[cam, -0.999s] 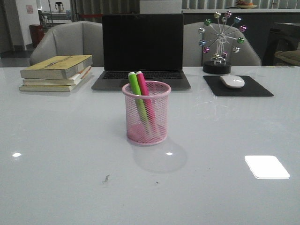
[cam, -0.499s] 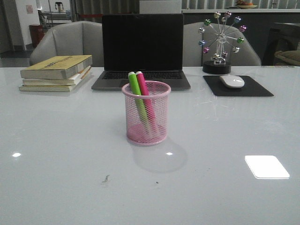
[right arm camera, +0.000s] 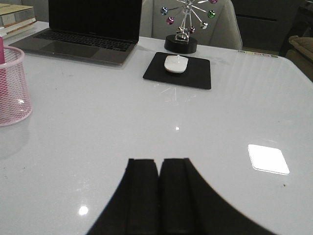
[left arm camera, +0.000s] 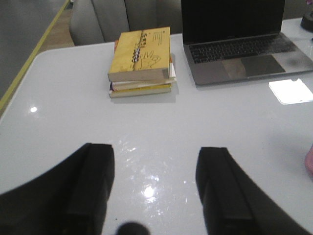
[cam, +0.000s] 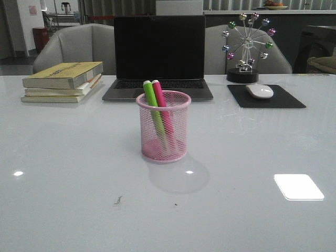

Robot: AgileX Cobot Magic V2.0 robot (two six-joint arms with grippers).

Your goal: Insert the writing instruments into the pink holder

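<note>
Two thick markers, one lime green (cam: 153, 107) and one bright pink (cam: 163, 109), stood side by side inside the pale pink wire-mesh cylindrical holder (cam: 164, 126), long axes near upright and leaning slightly, upper ends above the rim. The left gripper (left arm camera: 155, 188) hovered wide open and empty, the holder only at its view's edge. The right gripper (right arm camera: 159, 193), fingers nearly closed, hung apart from the holder; no marker apparently remained to insert.
</note>
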